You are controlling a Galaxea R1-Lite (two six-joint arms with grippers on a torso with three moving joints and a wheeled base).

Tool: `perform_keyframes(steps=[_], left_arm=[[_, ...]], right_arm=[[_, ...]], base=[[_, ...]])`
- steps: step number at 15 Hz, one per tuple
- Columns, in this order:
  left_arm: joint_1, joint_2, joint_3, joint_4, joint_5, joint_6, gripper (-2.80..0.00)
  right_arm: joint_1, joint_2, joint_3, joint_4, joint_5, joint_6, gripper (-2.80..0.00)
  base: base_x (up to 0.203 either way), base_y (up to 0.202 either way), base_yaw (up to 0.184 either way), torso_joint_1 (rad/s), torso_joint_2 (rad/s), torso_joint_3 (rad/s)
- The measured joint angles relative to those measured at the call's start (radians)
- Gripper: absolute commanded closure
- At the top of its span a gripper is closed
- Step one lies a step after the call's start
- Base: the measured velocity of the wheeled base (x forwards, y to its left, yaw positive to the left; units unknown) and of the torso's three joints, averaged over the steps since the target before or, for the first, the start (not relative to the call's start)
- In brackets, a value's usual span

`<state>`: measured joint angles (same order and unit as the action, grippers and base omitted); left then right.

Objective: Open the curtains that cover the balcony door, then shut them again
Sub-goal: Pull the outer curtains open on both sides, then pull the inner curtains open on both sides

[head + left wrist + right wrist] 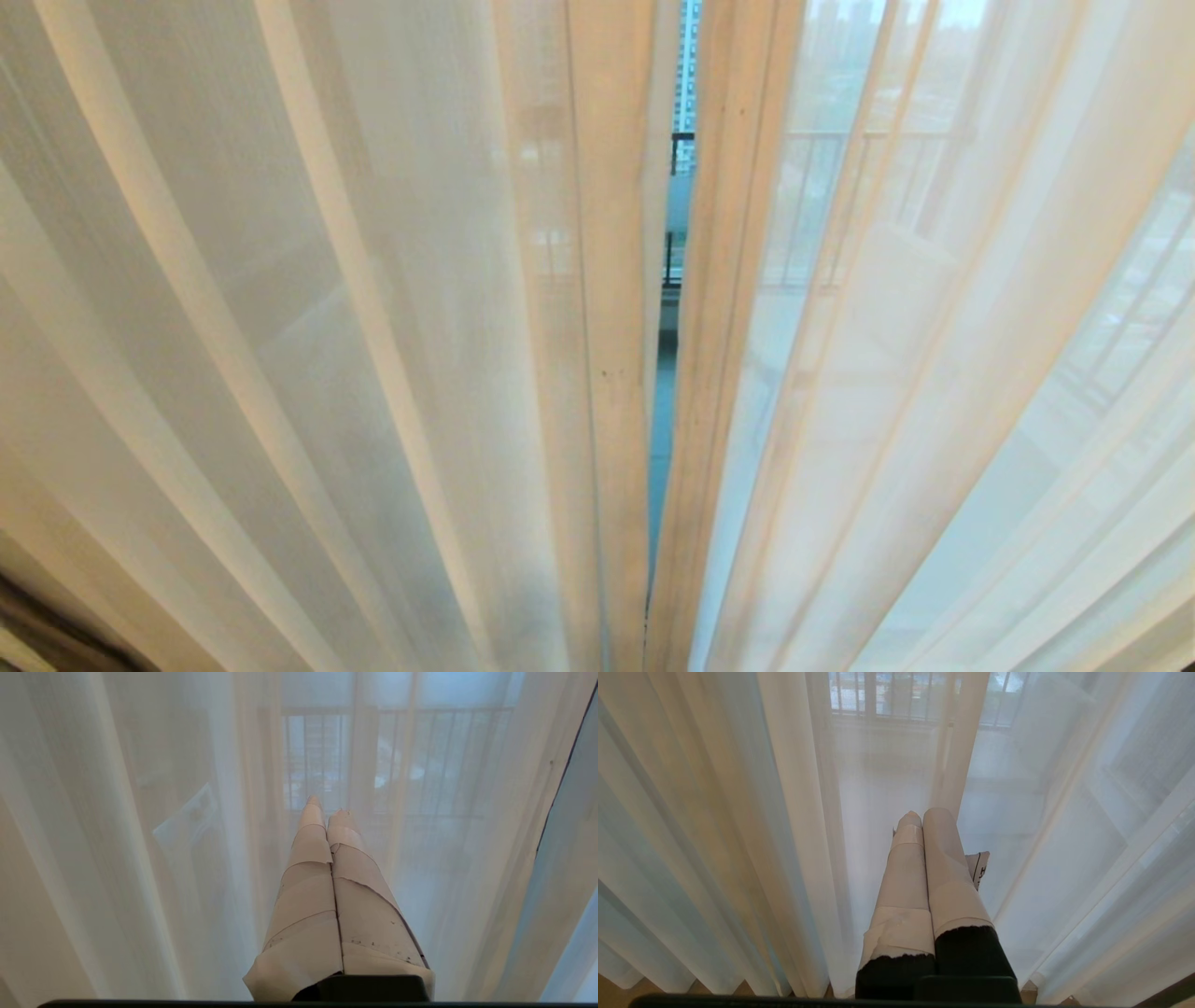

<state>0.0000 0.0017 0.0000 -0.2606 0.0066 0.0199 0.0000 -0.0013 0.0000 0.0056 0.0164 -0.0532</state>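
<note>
The curtains fill the head view as thin white sheers, a left panel (280,327) and a right panel (934,373). Their hemmed edges hang almost together, leaving a narrow upright slit. The balcony door (674,280) shows only as glass through that slit; its frame is hidden. Neither arm appears in the head view. My left gripper (327,807) is shut and empty, its tape-wrapped fingers pointing at sheer folds (140,835) close ahead. My right gripper (922,814) is also shut and empty, facing sheer folds (738,812) that hang to the floor.
A balcony railing (840,187) shows faintly through the right panel and in both wrist views. A dark strip (47,635) sits at the lower left corner of the head view. Brown floor (714,991) peeks out under the sheer hems.
</note>
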Motion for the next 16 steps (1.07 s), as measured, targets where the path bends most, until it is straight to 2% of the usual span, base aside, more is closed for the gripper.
perform_keyframes(steps=[2, 6, 11, 16], left_arm=[[0.000, 0.000, 0.000, 0.033, -0.007, 0.026, 0.00], [0.000, 0.000, -0.041, 0.062, -0.032, 0.030, 0.00], [0.000, 0.014, -0.262, 0.248, -0.111, 0.013, 0.00], [-0.013, 0.223, -0.475, 0.281, -0.157, 0.004, 0.00]], right_arm=[[0.000, 0.000, 0.000, 0.000, 0.000, 0.000, 0.00], [0.000, 0.000, 0.000, 0.000, 0.000, 0.000, 0.00], [0.000, 0.000, 0.000, 0.000, 0.000, 0.000, 0.00], [0.000, 0.000, 0.000, 0.000, 0.000, 0.000, 0.00]], base=[[0.000, 0.000, 0.000, 0.000, 0.00, 0.000], [0.000, 0.000, 0.000, 0.000, 0.00, 0.000], [0.000, 0.000, 0.000, 0.000, 0.00, 0.000], [0.000, 0.000, 0.000, 0.000, 0.00, 0.000]])
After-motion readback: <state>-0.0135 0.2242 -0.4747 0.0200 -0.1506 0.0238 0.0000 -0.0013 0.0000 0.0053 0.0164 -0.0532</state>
